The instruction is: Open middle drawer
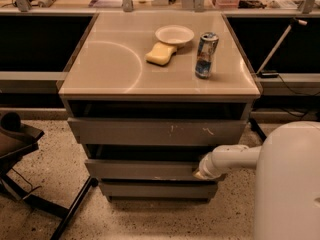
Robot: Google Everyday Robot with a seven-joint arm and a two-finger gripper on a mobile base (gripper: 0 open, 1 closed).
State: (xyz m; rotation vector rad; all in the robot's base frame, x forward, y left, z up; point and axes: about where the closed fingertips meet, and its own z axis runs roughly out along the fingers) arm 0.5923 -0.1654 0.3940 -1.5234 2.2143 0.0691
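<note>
The grey cabinet has three flat handleless drawer fronts stacked one above another. The middle drawer (142, 169) is the mid-sized front, below the larger front with white scratch marks (160, 131) and above the narrowest front (157, 189). A dark gap shows above the middle front. My gripper (202, 173) is at the end of the white arm (235, 159), which reaches in from the right. It sits at the right end of the middle drawer's front. Its tip is against the drawer.
On the cabinet top (105, 69) stand a white bowl (174, 34), a yellow sponge (161, 54) and a drink can (206, 55). A black chair base (30, 184) stands on the floor at the left. My white body (290, 184) fills the lower right. A cable and pole (277, 46) are at the right.
</note>
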